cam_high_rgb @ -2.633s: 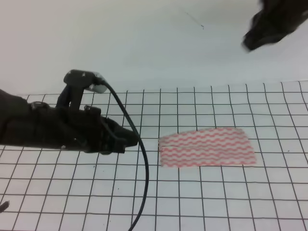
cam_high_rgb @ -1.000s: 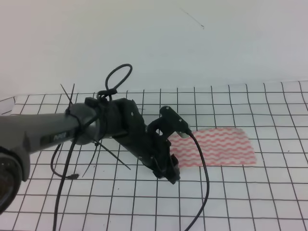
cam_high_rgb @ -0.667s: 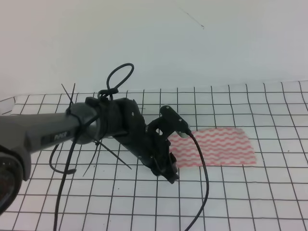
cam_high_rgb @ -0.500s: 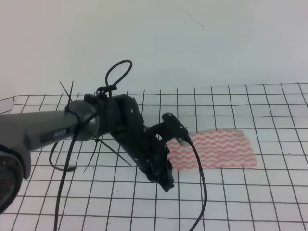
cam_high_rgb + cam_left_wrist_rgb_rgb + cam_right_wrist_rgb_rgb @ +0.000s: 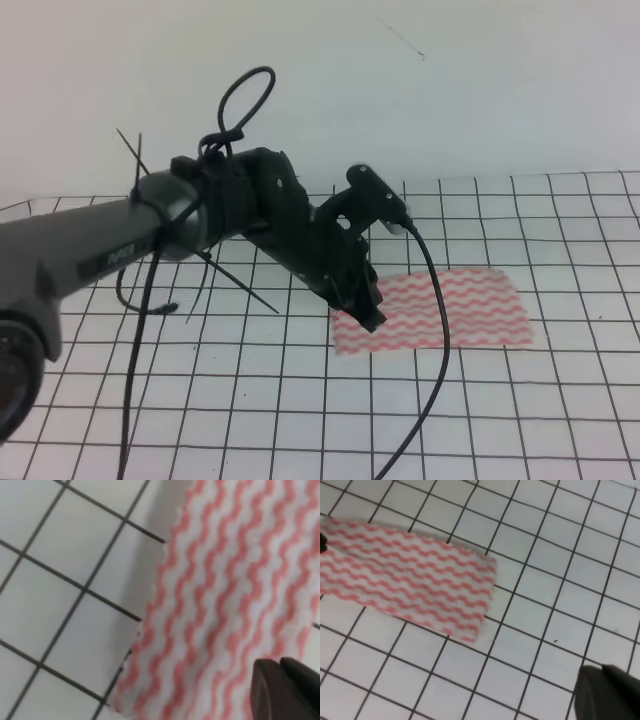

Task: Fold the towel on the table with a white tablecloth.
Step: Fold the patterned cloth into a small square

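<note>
One left gripper [image 5: 366, 312] reaches in from the left, its tip over the near left corner of the single towel [image 5: 470, 305]; I cannot tell how far open it is. The towel lies flat on the white tablecloth [image 5: 560, 400], bare grid all around.

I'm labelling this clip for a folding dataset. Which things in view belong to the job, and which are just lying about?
Belonging to the job:
- towel, pink-striped
- white tablecloth covering the table
- left gripper, at the towel's left edge

Lying about:
- nothing loose; only the arm's own black cable hangs over the towel
</note>
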Controlling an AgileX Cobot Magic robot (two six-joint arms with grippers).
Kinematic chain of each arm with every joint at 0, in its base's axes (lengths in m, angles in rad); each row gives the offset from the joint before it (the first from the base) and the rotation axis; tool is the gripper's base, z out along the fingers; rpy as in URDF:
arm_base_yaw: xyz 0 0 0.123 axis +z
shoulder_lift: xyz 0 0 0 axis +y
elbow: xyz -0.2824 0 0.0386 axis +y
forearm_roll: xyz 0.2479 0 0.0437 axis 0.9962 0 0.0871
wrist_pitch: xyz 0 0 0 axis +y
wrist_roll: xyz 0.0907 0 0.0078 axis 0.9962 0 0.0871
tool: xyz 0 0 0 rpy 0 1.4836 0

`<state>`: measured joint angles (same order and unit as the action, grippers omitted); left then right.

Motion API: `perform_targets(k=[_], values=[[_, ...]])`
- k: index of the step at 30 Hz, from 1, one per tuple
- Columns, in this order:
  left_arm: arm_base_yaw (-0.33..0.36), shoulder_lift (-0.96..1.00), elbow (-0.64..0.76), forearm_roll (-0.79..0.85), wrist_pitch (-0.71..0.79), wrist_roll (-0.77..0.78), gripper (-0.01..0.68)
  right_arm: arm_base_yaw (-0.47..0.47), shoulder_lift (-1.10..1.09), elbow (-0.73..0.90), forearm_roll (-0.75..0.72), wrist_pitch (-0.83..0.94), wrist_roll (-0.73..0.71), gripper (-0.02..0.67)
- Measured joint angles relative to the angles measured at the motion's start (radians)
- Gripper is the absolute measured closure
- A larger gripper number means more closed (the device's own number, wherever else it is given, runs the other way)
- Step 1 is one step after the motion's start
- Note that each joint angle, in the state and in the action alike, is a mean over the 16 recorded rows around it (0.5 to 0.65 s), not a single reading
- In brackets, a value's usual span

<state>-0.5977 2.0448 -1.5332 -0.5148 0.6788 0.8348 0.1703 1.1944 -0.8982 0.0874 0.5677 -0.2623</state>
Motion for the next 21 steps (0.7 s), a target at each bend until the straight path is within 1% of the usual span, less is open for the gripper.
perform_targets(k=[10, 17, 21], values=[[0.000, 0.065, -0.009, 0.003, -0.070, -0.003, 0.673, 0.000, 0.008, 0.001, 0.001, 0.001, 0.000, 0.650], [0.000, 0.095, -0.011, 0.014, -0.062, -0.002, 0.673, 0.000, 0.012, 0.001, 0.006, -0.004, -0.007, 0.650], [0.000, 0.105, -0.013, 0.017, -0.048, -0.001, 0.673, 0.000, 0.029, 0.001, 0.028, -0.026, -0.040, 0.650]])
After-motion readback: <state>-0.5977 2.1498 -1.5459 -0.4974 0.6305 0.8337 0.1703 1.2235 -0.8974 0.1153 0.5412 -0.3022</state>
